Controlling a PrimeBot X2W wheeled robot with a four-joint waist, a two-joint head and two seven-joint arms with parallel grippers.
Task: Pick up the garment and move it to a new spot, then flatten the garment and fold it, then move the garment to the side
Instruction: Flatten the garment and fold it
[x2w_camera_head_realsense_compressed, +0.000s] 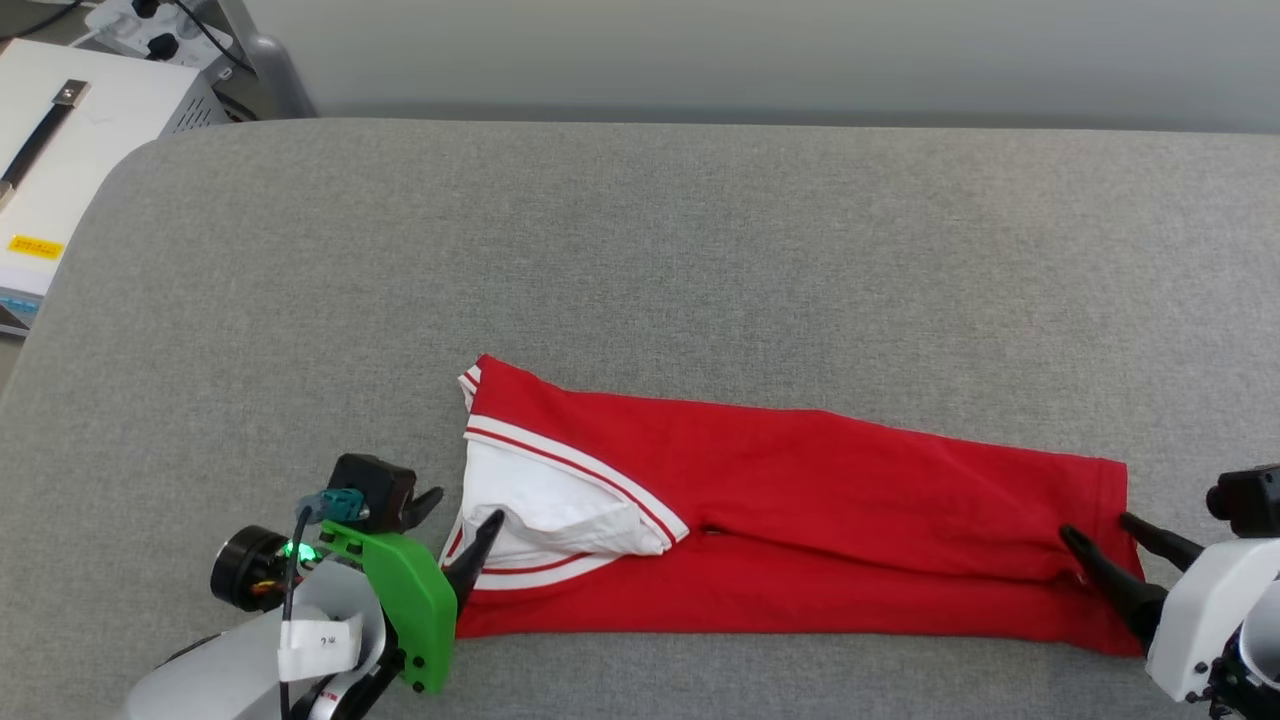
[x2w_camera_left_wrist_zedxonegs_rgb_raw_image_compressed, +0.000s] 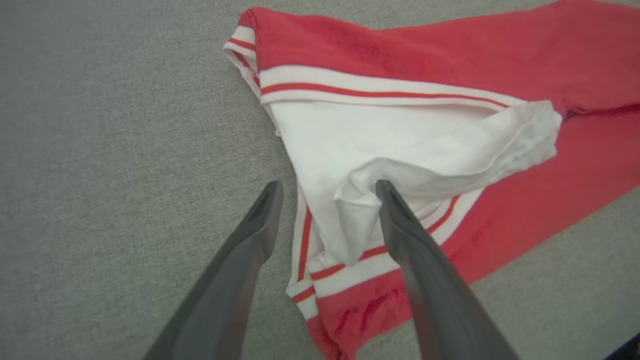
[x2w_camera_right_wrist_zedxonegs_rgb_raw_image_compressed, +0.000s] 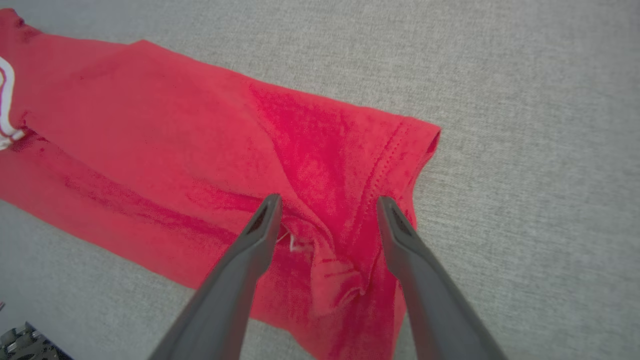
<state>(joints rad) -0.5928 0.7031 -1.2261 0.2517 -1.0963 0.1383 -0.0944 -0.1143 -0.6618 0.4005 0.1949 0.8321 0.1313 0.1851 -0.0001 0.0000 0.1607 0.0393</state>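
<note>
Garment (x2w_camera_head_realsense_compressed: 850, 480) folded lengthwise, inner layers hidden; right pincer (x2w_camera_head_realsense_compressed: 1094, 524) spread, arm cropped.

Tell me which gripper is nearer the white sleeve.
Left. The left gripper stands open at the white sleeve, one fingertip over its cloth; the right gripper is open at the far hem end of the garment.

left end effector (x2w_camera_head_realsense_compressed: 467, 504) and right end effector (x2w_camera_head_realsense_compressed: 1095, 524) each hold fingers spread wide apart.

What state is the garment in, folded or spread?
Folded: the garment lies as a long narrow band, its red layers meeting along a lengthwise crease, a white sleeve tucked on top.
</note>
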